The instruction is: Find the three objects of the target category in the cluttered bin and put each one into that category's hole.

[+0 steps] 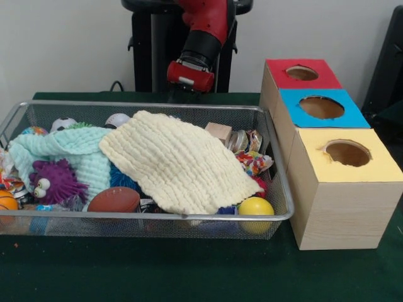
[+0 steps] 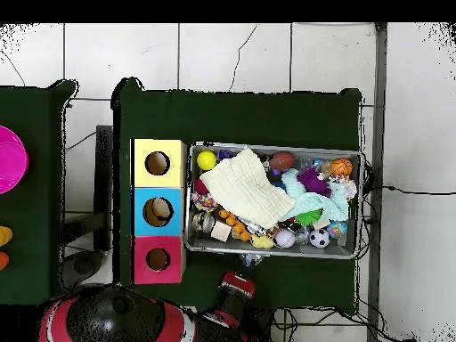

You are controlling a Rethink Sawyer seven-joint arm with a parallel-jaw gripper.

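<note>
A wire mesh bin holds a heap of toys. A cream knitted cloth and a mint cloth cover much of the heap. Around them show a purple fuzzy toy, a brown football, a yellow ball, a soccer ball, an orange basketball and a wooden block. My gripper hangs just outside the bin's robot-side rim, dark and partly hidden behind the mesh.
Beside the bin stand three wooden boxes, each with a round hole: red-topped, blue-topped and yellow-topped. Something pale lies inside the blue box's hole. A second green table with a pink disc is at the overhead view's left.
</note>
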